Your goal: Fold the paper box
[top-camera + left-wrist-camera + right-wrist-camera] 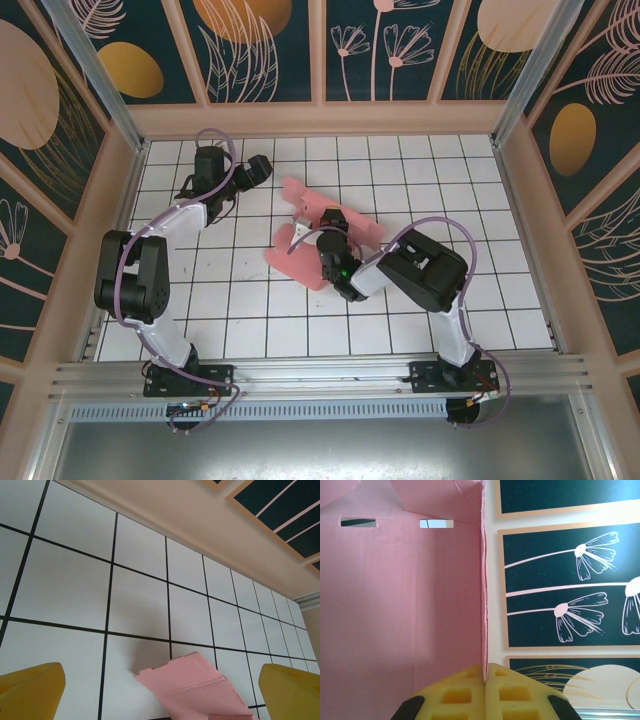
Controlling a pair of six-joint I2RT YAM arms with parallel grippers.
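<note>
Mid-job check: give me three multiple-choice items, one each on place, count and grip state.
1. The paper box lies: A) near the table's middle; B) in the far-left corner; C) off the table.
2. Slots showing in the paper box, right wrist view: A) none; B) two; C) five.
3. The right end effector is: A) open; B) shut on the paper box's edge; C) holding a cup.
Answers: 1A, pink card lies among central tiles; 2B, two cut-outs near the top; 3B, yellow fingers meet on the edge.
</note>
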